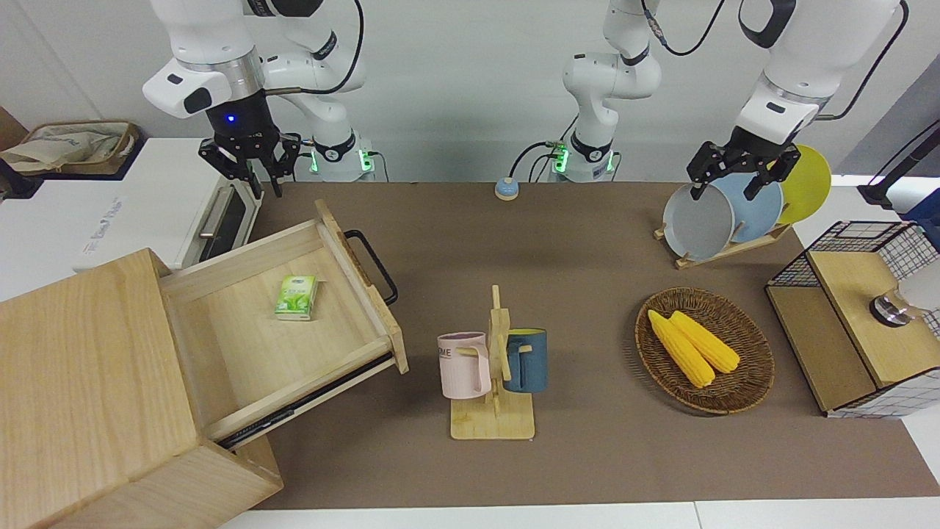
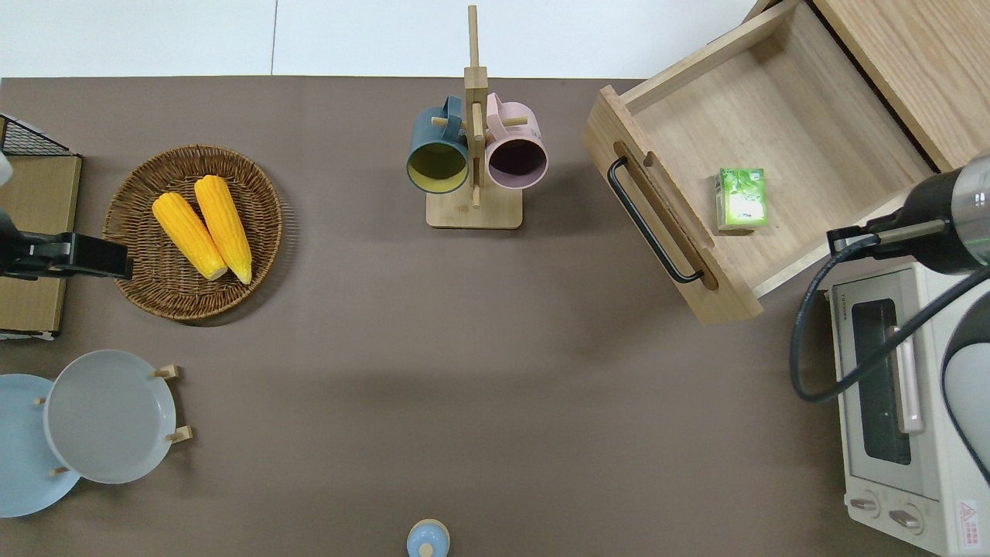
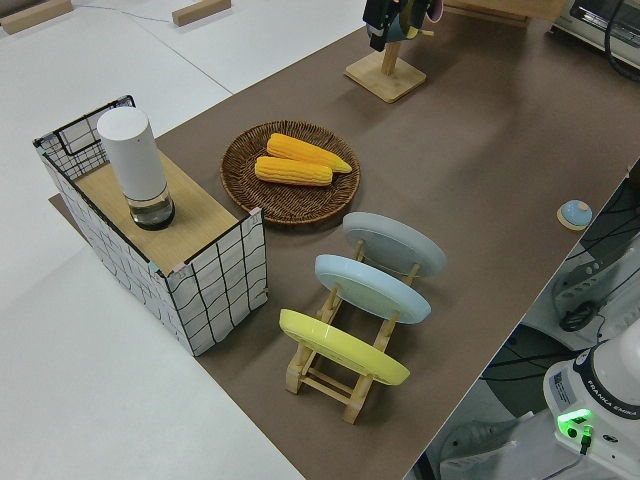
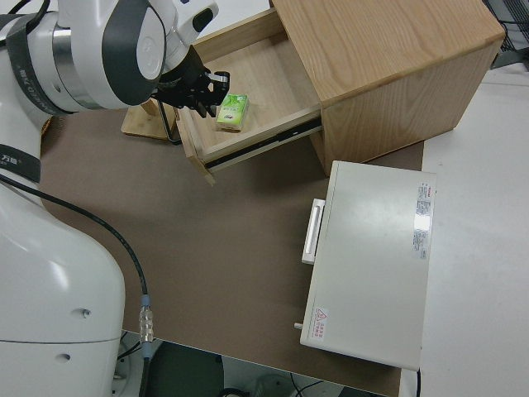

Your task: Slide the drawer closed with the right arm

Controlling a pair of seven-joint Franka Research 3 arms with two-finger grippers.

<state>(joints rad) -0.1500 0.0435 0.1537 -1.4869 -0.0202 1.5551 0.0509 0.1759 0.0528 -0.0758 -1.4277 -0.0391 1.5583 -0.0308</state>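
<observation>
The drawer (image 1: pixel 294 353) (image 2: pixel 812 139) (image 4: pixel 264 107) stands pulled far out of the pale-wood cabinet (image 1: pixel 81 367) (image 2: pixel 920 62) at the right arm's end of the table. Its black loop handle (image 1: pixel 374 264) (image 2: pixel 650 220) faces the middle of the table. A small green packet (image 1: pixel 297 297) (image 2: pixel 741 199) lies inside. My right gripper (image 1: pixel 266 180) (image 4: pixel 201 95) hangs open in the air, holding nothing, over the gap between the drawer's side nearest the robots and the white oven; the wrist hides it in the overhead view. My left arm is parked, its gripper (image 1: pixel 725 189) open.
The white oven (image 1: pixel 147 206) (image 2: pixel 889 387) stands nearer to the robots than the cabinet. A mug stand (image 1: pixel 493 367) with two mugs is beside the drawer's front. A basket (image 1: pixel 749 382) of corn, a plate rack (image 1: pixel 723 250) and a wire-mesh box (image 1: pixel 859 316) are toward the left arm's end.
</observation>
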